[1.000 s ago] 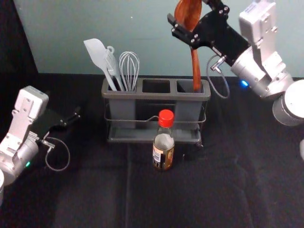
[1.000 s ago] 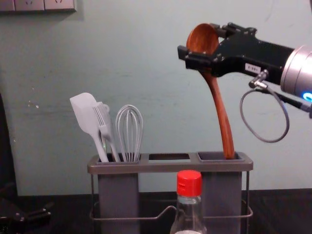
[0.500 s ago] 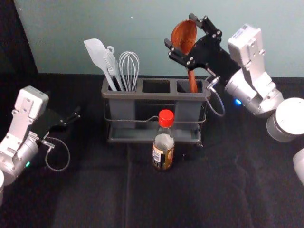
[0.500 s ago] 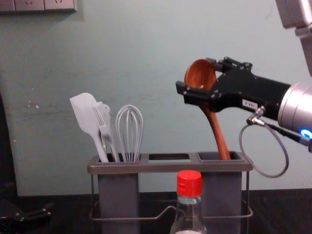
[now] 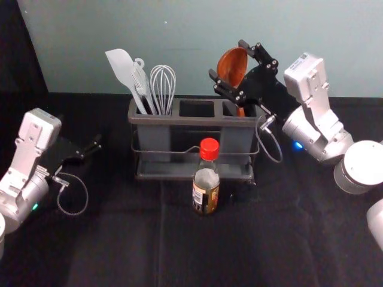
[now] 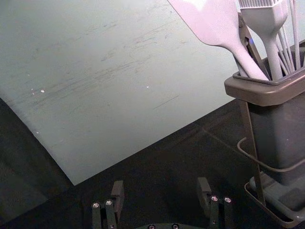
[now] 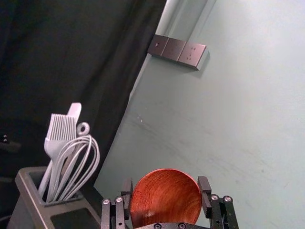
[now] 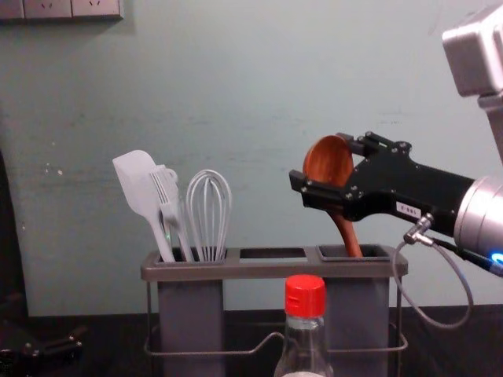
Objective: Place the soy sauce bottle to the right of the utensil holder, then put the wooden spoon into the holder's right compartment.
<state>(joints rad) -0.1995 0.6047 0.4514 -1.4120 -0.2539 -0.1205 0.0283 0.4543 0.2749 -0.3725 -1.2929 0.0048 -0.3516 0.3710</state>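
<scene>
Toward the back edge of the tabletop [image 5: 119,245], our right gripper [image 5: 227,58] has its jaws clamped on the bowl of the wooden spoon [image 5: 233,64], its handle slanting down into the right compartment of the utensil holder [image 5: 197,121]. The soy sauce bottle [image 5: 205,194] stands upright before the holder. Left of it, our left gripper [image 5: 97,144] is parked, jaws apart.

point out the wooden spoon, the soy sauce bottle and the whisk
wooden spoon [image 8: 328,162]: chest view, on its bowl
soy sauce bottle [image 5: 206,180]: head view, on its body
whisk [image 7: 81,167]: right wrist view, on its wire loops
</scene>
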